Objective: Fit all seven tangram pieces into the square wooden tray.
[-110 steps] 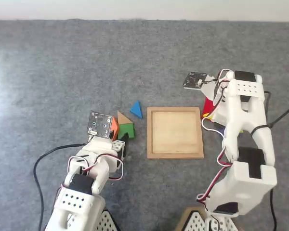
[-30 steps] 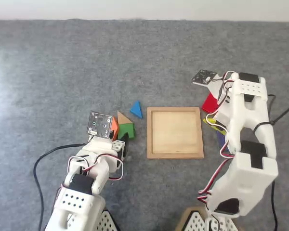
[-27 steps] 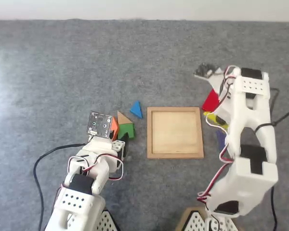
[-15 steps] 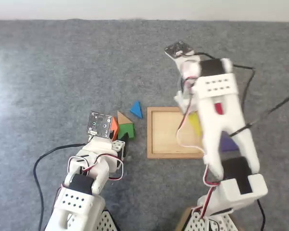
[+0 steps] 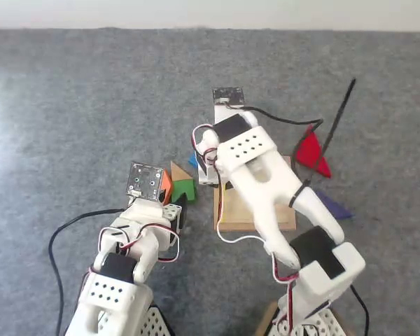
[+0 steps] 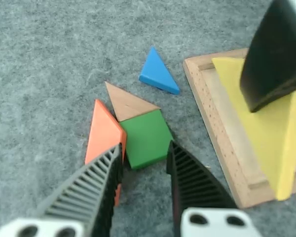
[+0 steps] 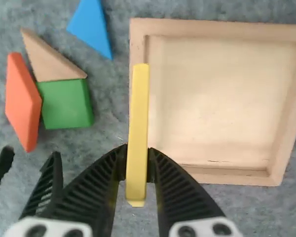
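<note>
My right gripper [image 7: 137,165] is shut on the yellow triangle [image 7: 137,123], holding it on edge over the near-left rim of the square wooden tray [image 7: 207,27]. From the left wrist view the yellow triangle [image 6: 266,123] leans over the tray [image 6: 207,84]. My left gripper [image 6: 144,148] is open, low over the green square [image 6: 145,138]. Beside the square lie the orange piece [image 6: 103,131], the tan triangle [image 6: 128,103] and the blue triangle [image 6: 158,74]. Right of the tray lie the red triangle [image 5: 312,152] and the purple piece [image 5: 332,205].
The right arm [image 5: 266,175] stretches across the tray [image 5: 287,222] and hides most of it from above. Grey carpet runs open behind and to the far left of the pieces. The tray floor [image 7: 217,89] is bare wood.
The right arm lifted the yellow triangle from right of the tray and swung it across to the tray's left edge, uncovering the red and purple pieces. The left arm stayed still.
</note>
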Robot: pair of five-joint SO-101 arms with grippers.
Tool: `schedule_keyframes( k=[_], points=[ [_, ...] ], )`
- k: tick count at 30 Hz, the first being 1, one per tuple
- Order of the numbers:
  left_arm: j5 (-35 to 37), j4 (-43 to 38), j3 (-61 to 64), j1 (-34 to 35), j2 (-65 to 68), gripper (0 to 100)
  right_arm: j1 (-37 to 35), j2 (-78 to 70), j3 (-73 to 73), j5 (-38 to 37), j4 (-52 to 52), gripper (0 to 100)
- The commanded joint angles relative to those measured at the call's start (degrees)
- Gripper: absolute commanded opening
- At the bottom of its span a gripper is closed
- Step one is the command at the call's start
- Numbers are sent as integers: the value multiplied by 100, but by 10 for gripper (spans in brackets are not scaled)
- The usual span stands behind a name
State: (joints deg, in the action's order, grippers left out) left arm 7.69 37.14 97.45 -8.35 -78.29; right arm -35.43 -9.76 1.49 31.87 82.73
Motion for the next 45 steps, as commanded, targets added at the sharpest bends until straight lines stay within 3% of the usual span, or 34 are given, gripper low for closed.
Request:
schedule_keyframes(
  k=[1, 10, 19, 23, 28, 32, 38, 40, 45],
  points=[
    [35, 9, -66, 0, -79, 145, -48, -101, -26, 246, -207, 8],
    [35, 9, -66, 0, -79, 145, -48, -699, -26, 211, -954, 7],
    [35, 9, -66, 0, -79, 145, 119, -840, -26, 158, -971, 7],
    [35, 9, -66, 0, -79, 145, 365, -840, -18, -404, -936, 7],
    [35, 9, -66, 0, -79, 145, 426, -892, 141, -545, -954, 9],
    [35, 9, -66, 0, -79, 145, 426, -910, 220, -1213, -980, 9],
    [35, 9, -66, 0, -79, 145, 435, -927, 255, -1512, -945, 12],
    [35, 9, -66, 0, -79, 145, 435, -927, 255, -1679, -936, 47],
    [35, 9, -66, 0, -79, 145, 479, -927, 281, -1741, -813, 263]
  ],
)
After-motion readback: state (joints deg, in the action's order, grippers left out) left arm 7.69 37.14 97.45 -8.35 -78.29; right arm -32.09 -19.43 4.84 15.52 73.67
